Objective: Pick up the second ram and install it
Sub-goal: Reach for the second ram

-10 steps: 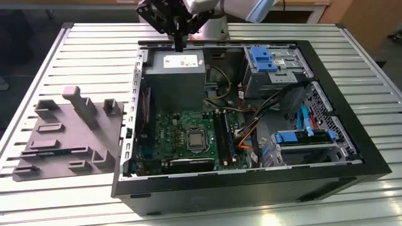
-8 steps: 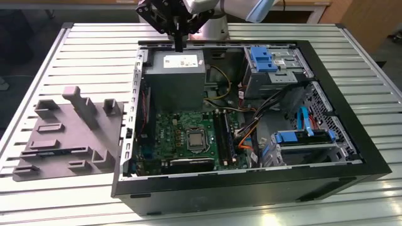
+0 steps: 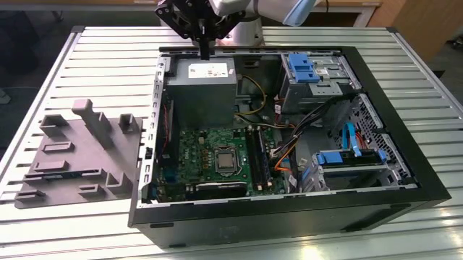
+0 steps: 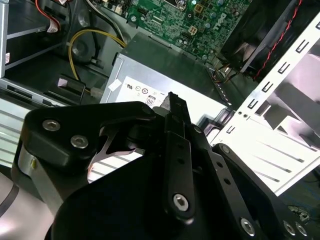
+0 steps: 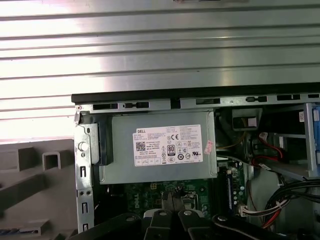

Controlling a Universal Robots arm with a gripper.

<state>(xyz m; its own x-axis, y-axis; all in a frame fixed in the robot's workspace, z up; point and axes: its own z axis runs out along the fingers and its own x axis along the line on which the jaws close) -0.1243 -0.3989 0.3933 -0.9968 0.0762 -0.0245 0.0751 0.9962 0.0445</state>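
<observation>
A slatted metal table (image 3: 108,49) carries an open computer case (image 3: 289,216), with a grey moulded holder (image 3: 79,157) just beside it on the exterior view's left. The robot's claw (image 3: 205,53) hangs over the case's far edge, above the grey power box (image 3: 203,92). In both wrist views its fingers look clenched together, with nothing seen between them (image 5: 172,200) (image 4: 175,100).

The job appears to be at the fetching stage. Done well, the claw would need to be released before it meets the memory stick. It should grip the stick by its long flat faces near the middle and keep it square to the long black slots (image 3: 258,160) on the green main board (image 3: 210,146). A tilted grip would likely jam one end in a slot. The yellow and orange cables beside the slots look like a snag risk.

The memory stick (image 5: 17,231) cannot be made out with certainty. In the first wrist view a thin bluish sliver lies low on the grey holder, and that is probably it. It is well apart from the claw and outside the case. Little more than its colour and narrow shape can be told, and no chips can be seen.
</observation>
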